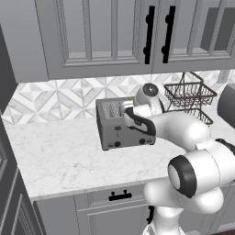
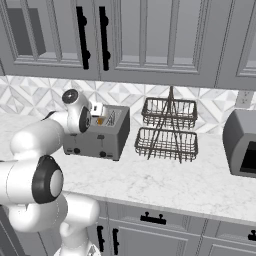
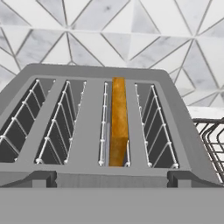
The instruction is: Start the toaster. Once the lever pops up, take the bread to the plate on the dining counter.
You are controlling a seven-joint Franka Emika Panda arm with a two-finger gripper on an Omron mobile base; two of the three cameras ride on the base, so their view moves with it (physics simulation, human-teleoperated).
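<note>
No legible text, label, brand, number or sign found in any view; the toaster [image 1: 123, 123] front carries two black knobs without readable markings; the cabinet doors [image 2: 125, 40], the tiled backsplash [image 3: 109, 30] and the marble surface [image 1: 59, 156] bear no lettering.

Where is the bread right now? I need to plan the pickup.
In the hand view the bread stands in the toaster's third slot from the left, with a wire basket to the toaster's right.
</note>
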